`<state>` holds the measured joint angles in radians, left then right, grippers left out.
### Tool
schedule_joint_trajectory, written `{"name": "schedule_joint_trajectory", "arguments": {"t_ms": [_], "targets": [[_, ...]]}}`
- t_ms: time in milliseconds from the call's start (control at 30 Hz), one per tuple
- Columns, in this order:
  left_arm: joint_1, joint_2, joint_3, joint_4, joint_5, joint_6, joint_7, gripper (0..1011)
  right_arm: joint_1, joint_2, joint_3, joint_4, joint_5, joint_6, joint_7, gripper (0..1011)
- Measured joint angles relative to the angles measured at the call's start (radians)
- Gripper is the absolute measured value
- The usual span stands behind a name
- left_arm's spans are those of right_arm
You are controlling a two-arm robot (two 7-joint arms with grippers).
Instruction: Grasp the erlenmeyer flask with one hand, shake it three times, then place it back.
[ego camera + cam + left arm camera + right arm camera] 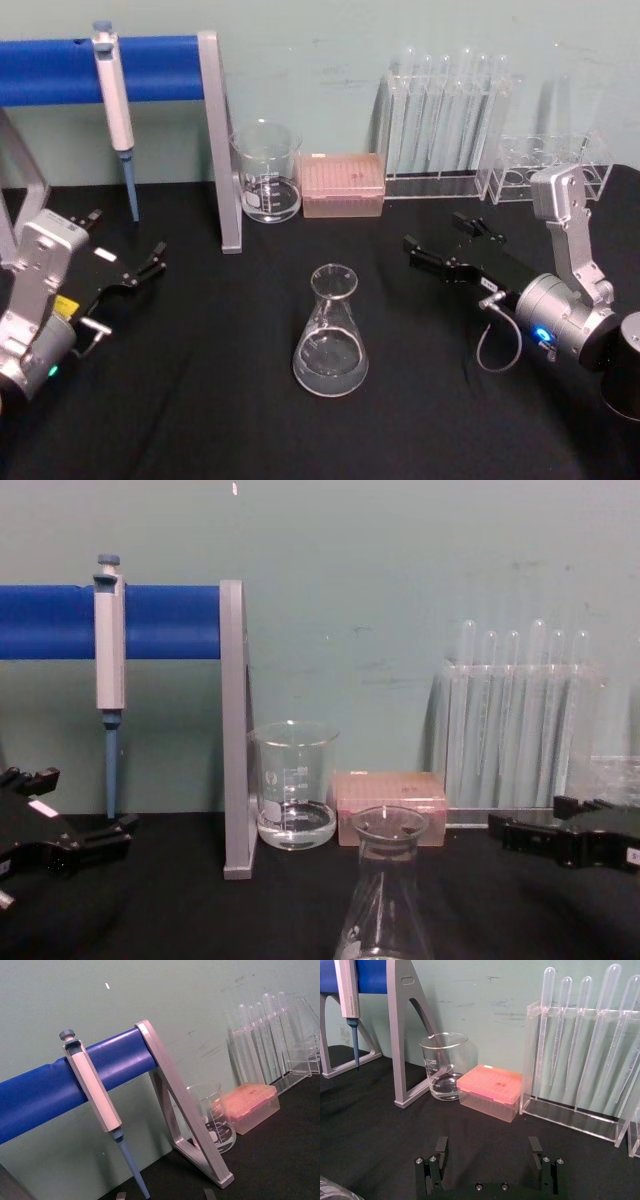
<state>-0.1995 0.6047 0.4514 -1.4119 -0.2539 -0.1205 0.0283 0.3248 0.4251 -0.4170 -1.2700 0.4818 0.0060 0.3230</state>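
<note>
Showing a clear, shiny glass erlenmeyer flask [330, 333] sitting on a black, dull cloth table [200, 400], near a grey metal stand [222, 150].

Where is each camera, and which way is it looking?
Head: high up, looking down at the clear glass conical flask, both grippers, left and right.
Chest: low, facing the wall; flask close, grippers at edges.
Left wrist: aims at the blue-barred pipette stand.
Right wrist: open fingers below, facing the glass beaker.
All share the beaker.

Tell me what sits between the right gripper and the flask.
Nothing: in the head view, bare black tabletop separates the right gripper from the flask.
</note>
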Motion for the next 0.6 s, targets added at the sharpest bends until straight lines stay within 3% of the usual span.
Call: {"name": "schedule_joint_trajectory", "arguments": {"t_ms": [600], "targets": [[0.0,0.0,0.0,0.0,0.0,0.0,0.0,1001,0.0,0.0,0.0,0.0,0.0,0.0,0.0,1000]]}}
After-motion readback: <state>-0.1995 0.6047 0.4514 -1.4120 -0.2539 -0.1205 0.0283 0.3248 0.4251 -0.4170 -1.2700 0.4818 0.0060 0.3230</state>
